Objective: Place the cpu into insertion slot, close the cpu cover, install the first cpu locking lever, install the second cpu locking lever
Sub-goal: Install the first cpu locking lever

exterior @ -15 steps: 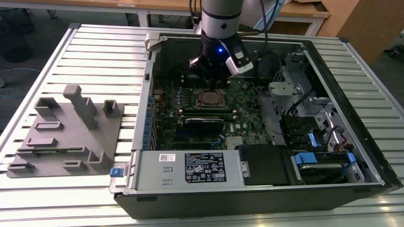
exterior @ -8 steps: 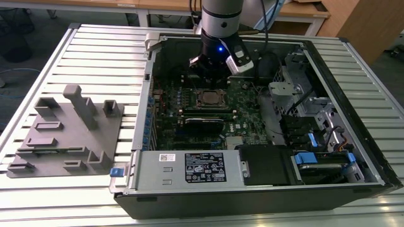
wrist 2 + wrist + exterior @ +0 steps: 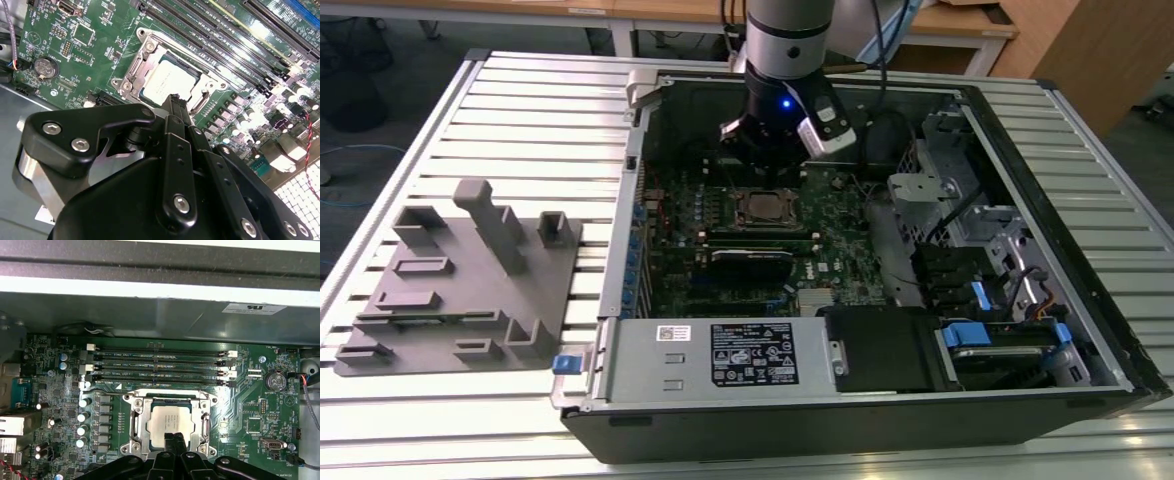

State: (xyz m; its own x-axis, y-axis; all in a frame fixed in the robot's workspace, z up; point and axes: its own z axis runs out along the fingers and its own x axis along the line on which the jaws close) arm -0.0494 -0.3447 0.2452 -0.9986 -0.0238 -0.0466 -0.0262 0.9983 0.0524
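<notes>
Green circuit board (image 3: 250,405) — dull square cpu (image 3: 167,422) near closed black gripper (image 3: 175,440).

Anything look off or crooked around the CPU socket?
Nothing stands out. The silver-grey square cpu sits flat and straight inside the window of the thin silvery metal cpu cover, which lies level on the green circuit board. The black pincer is at the chip's edge.
</notes>
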